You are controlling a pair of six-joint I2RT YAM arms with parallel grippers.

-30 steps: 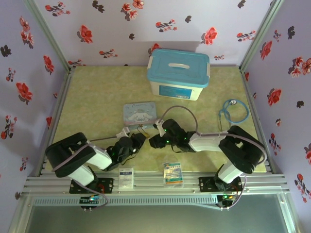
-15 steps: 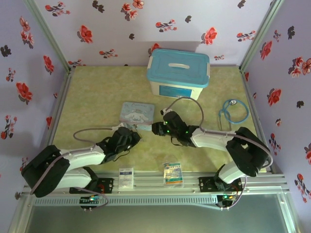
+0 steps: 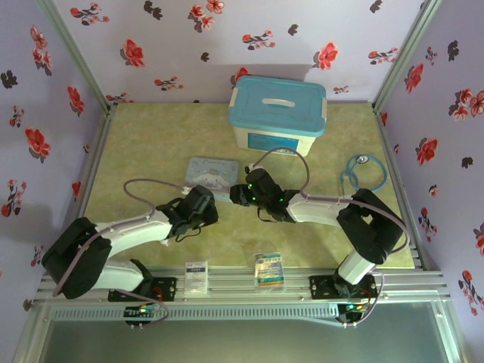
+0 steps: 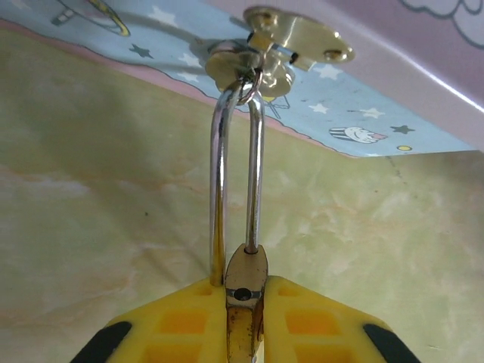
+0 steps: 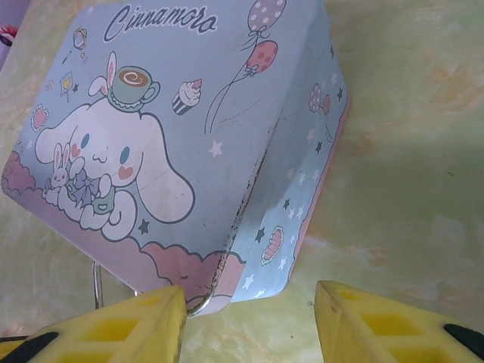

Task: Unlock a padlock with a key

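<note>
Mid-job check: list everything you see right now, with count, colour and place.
Padlock: one, brass with silver shackle, pinched by the left gripper, shackle top at the tin's brass clasp.
Tin: one, light-blue cartoon print, mid-table.
Storage box: one, white with blue lid, far centre.
Stethoscope: one, blue, table's right side.
Packets: two, one white, one yellow-and-blue, near edge.
Table: one, yellow-green.
Left gripper: one, yellow fingers, shut on the padlock.
Right gripper: one, yellow fingers, open at the tin's corner.

The tin (image 5: 227, 113) bore cursive "Cinnamoro" toward its lid's 11 o'clock; labels on the storage box (image 3: 277, 113) and packets (image 3: 196, 277) were too small to read.
</note>
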